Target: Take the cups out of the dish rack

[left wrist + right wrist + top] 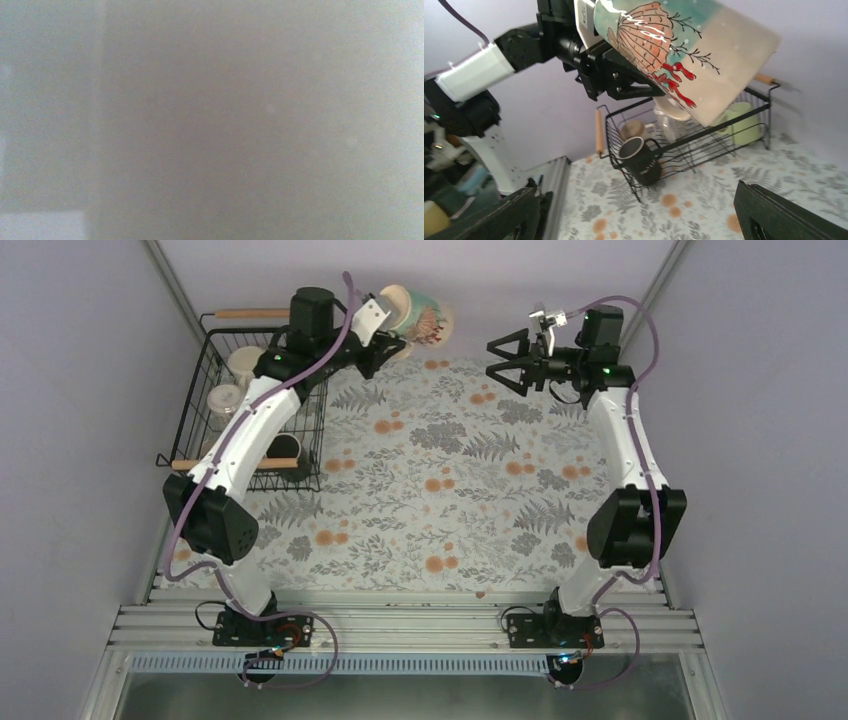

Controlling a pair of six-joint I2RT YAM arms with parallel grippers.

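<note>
Our left gripper (388, 340) is clamped on a painted mug (694, 55), tilted toward our right gripper (497, 358), which is wide open and empty, probably to receive it. Other mugs (641, 157) sit in the rack (200, 380) to its left.

decorated mug (684, 55): teal and cream, orange shell and red coral print, held aloft, tilted | dish rack (200, 405): black wire, two wooden bar handles, set at tabletop (450, 500) left edge | inside: black mug (642, 162) opening upward at one end; pale green mug (741, 122) at the other end; cream mug (633, 129) behind the black one
</note>
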